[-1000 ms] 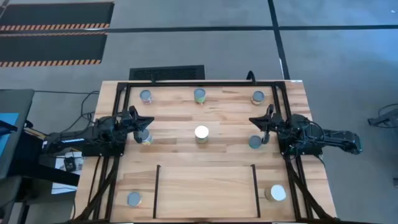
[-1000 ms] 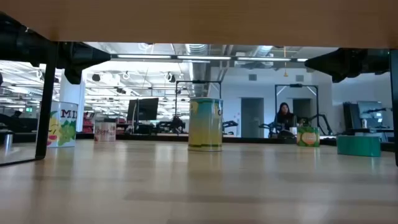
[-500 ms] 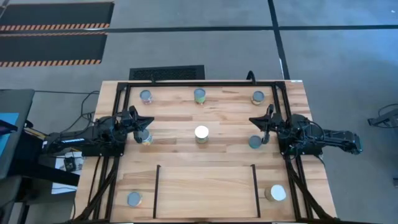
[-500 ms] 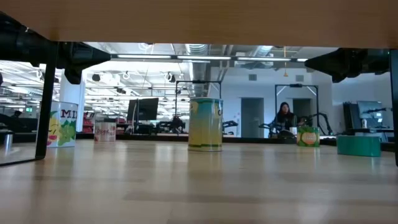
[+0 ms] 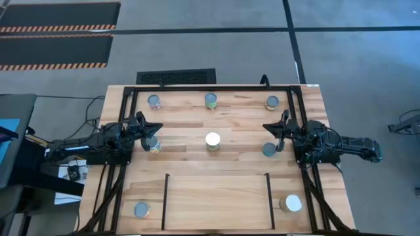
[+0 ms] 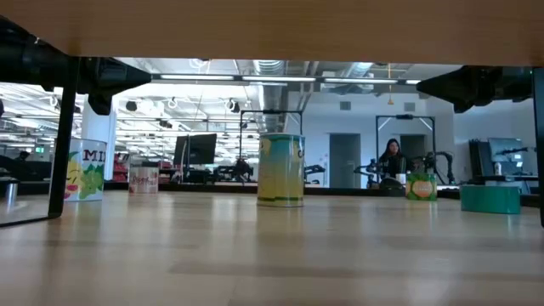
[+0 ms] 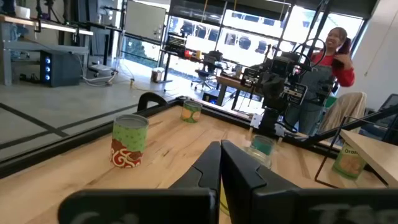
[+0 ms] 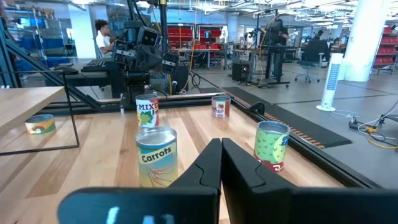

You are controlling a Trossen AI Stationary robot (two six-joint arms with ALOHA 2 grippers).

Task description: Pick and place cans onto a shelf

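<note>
Eight cans stand upright on the wood table. Three stand along the far edge [image 5: 153, 101], [image 5: 210, 100], [image 5: 272, 102]. In the middle row are a yellow-labelled can [image 5: 152, 145], a white-topped can [image 5: 212, 139] and a teal can [image 5: 269, 150]. Two stand near the front corners [image 5: 141, 210], [image 5: 291, 204], the right one wider. The shelf [image 5: 216, 200] is the plank section between two thin black bars. My left gripper [image 5: 157, 126] hovers shut just beyond the yellow-labelled can. My right gripper [image 5: 266, 125] hovers shut just beyond the teal can. Both are empty.
A black metal frame [image 5: 197, 87] runs around the table's far and side edges. The shelf's two bars [image 5: 164, 200], [image 5: 269, 200] stand up from the table near the front. People show in the room beyond the table [image 6: 393, 157], [image 7: 336, 50].
</note>
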